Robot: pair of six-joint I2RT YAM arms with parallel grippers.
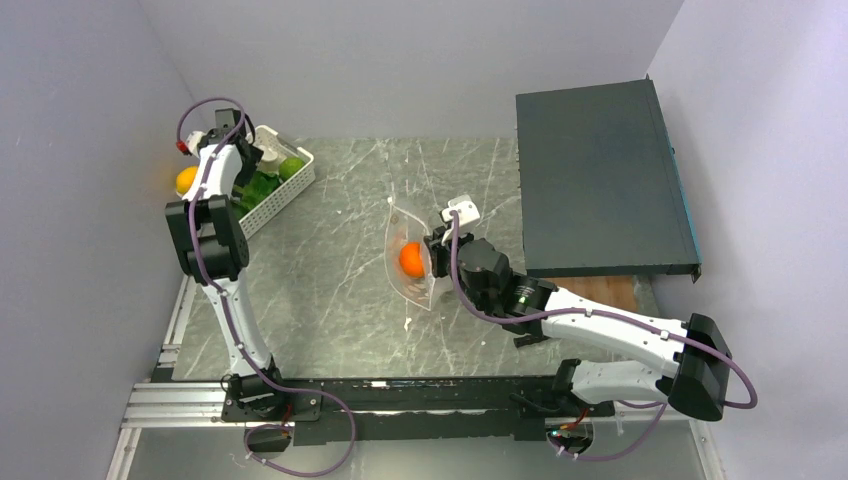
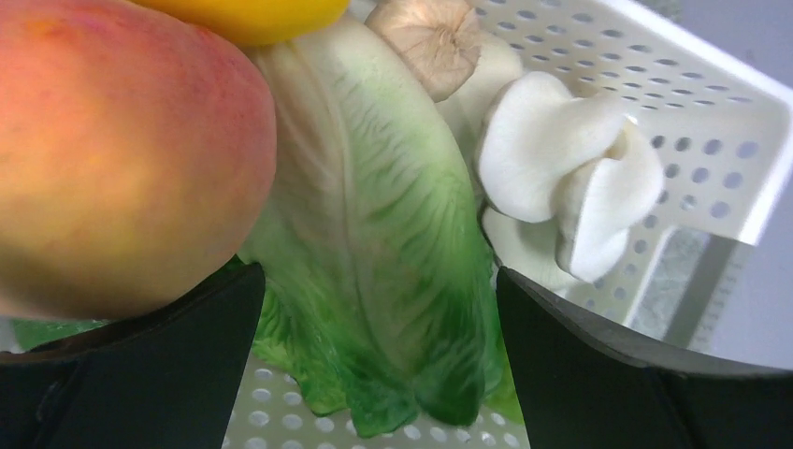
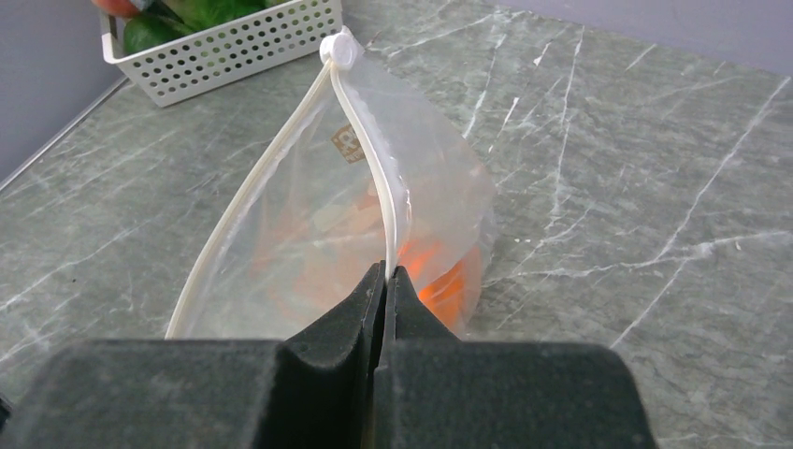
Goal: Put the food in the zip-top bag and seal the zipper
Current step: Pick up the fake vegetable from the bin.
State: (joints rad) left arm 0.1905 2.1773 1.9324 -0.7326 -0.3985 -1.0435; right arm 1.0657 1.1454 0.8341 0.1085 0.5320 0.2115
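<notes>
Zip-top bag (image 1: 400, 228): top view, mid-worktop (image 1: 330, 290), standing on edge, clear and crinkly, one orange fruit (image 1: 411, 259) showing through it. Right pincer (image 1: 432, 262) is at the bag's right side. Left pincer (image 1: 258, 160) is over the white slotted basket (image 1: 285, 195) at far left; jaw gap can't be read from here. Dark flat case (image 1: 600, 180) at far right.

Left wrist view: left pincer (image 2: 379, 281) is spread wide, one finger each side of a lettuce leaf (image 2: 374, 206), nothing clamped. Red-orange fruit (image 2: 112, 159) is against the left finger. Pale mushrooms (image 2: 561, 178) lie right of the leaf, yellow citrus (image 2: 252, 9) at top edge. All sit inside the basket.

Right wrist view: right pincer (image 3: 385, 276) is pinched tight on the zipper (image 3: 369, 140). It grips one strip only; the other strip bows away left, so the mouth is open. White end tab at the far end, orange visible low in the bag.
</notes>
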